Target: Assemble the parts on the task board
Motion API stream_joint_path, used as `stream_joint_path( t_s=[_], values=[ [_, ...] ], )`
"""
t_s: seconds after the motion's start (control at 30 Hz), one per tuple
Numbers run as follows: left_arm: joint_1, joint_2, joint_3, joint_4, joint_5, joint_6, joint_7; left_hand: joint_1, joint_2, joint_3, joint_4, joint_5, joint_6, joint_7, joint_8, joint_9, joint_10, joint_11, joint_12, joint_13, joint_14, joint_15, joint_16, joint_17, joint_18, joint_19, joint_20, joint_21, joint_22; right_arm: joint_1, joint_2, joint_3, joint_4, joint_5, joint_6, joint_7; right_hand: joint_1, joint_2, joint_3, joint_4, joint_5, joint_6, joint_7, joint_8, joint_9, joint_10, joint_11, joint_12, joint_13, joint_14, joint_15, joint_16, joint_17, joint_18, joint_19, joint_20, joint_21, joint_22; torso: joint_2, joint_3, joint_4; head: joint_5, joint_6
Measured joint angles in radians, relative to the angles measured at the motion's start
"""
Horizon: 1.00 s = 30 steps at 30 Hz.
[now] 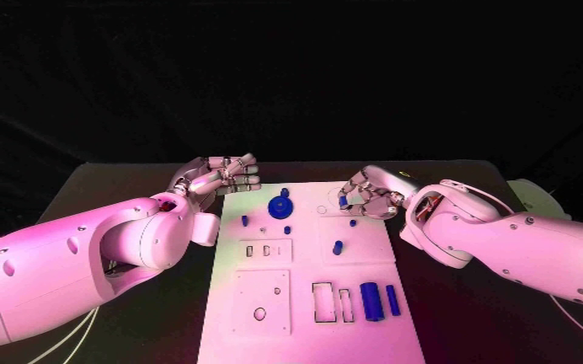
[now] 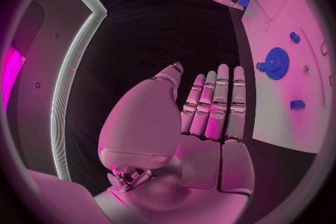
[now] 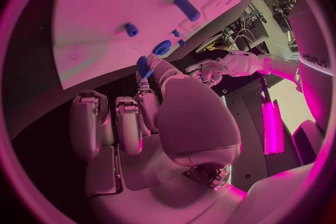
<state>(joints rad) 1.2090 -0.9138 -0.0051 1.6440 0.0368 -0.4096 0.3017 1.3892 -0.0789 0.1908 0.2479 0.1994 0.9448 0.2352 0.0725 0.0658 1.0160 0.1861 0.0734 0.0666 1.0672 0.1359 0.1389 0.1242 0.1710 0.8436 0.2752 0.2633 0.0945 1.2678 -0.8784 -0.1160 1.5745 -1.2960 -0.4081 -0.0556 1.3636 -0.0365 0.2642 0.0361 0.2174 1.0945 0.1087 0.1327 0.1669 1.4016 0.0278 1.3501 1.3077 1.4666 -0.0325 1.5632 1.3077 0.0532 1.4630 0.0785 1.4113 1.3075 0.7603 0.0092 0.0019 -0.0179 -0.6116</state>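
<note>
From the head view we see the task board [image 1: 318,297] on the black worktop [image 1: 109,187]. Our left robot hand [image 1: 222,175] hovers beside its far left corner, fingers straight, holding nothing. Our right robot hand [image 1: 368,195] pinches a small blue part [image 1: 344,200] over the far right edge.

From the left wrist we see a blue gear [image 2: 276,63] on the board.

From the right wrist, that part [image 3: 143,66] sits at our fingertips.

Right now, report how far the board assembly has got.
Done: a blue gear sits on the task board, with small blue pegs near it. In hand: the right hand pinches a small blue part over the board's far right. Left: two blue cylinders lie loose by the near slots. The left hand holds nothing.
</note>
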Motion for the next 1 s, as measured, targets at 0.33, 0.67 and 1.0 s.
stream_joint_path(
  t_s=[0.33, 0.67, 1.0],
  values=[
    [0.0, 0.026, -0.005, -0.045, 0.0, 0.006, -0.005, 0.0, 0.0, 0.0, 0.0, 0.0, 0.0, 0.0, 0.0, 0.0, 0.0, 0.0, 0.0, 0.0, 0.0, 0.0, 0.0, 0.001, 0.0, 0.0, 0.0, 0.0, 0.0, -0.014, 0.13, -0.003, 0.065, -0.075, -0.018, -0.063, -0.001, 0.009, 0.003, 0.003, 0.006, -0.009, 0.002, -0.001, 0.0, 0.0, 0.0, 0.0, 0.0, 0.0, 0.0, 0.0, 0.0, 0.0, 0.0, 0.0, 0.0, 0.0, -0.015, -0.0034, 0.0037, 0.027, -0.024],
    [0.0, 0.044, -0.007, -0.079, 0.0, 0.009, -0.008, 0.0, 0.0, 0.0, 0.0, 0.0, 0.0, 0.0, 0.0, 0.0, 0.0, 0.0, 0.0, 0.0, 0.0, 0.0, 0.0, 0.001, 0.0, 0.0, 0.0, 0.0, 0.0, -0.069, 0.233, -0.008, 0.036, -0.127, -0.02, -0.124, -0.003, 0.01, 0.003, 0.003, 0.005, -0.014, 0.003, -0.001, 0.0, 0.0, 0.0, 0.0, 0.0, 0.0, 0.0, 0.0, 0.0, 0.0, 0.0, 0.0, 0.0, 0.0, -0.022, -0.0066, 0.0089, 0.048, -0.048],
    [0.0, 0.049, -0.008, -0.087, 0.0, 0.01, -0.01, 0.0, 0.0, 0.0, 0.0, 0.0, 0.0, 0.0, 0.0, 0.0, 0.0, 0.0, 0.0, 0.0, 0.0, 0.0, 0.0, 0.001, 0.0, 0.0, 0.0, 0.0, 0.0, -0.11, 0.277, -0.01, 0.006, -0.167, -0.015, -0.157, -0.003, 0.01, 0.002, 0.003, 0.005, -0.014, 0.003, -0.001, 0.0, -0.004, 0.004, 0.0, 0.0, 0.0, 0.0, 0.0, 0.0, 0.0, 0.0, 0.0, 0.0, 0.001, -0.022, -0.0068, 0.0083, 0.058, -0.059]
  ],
)
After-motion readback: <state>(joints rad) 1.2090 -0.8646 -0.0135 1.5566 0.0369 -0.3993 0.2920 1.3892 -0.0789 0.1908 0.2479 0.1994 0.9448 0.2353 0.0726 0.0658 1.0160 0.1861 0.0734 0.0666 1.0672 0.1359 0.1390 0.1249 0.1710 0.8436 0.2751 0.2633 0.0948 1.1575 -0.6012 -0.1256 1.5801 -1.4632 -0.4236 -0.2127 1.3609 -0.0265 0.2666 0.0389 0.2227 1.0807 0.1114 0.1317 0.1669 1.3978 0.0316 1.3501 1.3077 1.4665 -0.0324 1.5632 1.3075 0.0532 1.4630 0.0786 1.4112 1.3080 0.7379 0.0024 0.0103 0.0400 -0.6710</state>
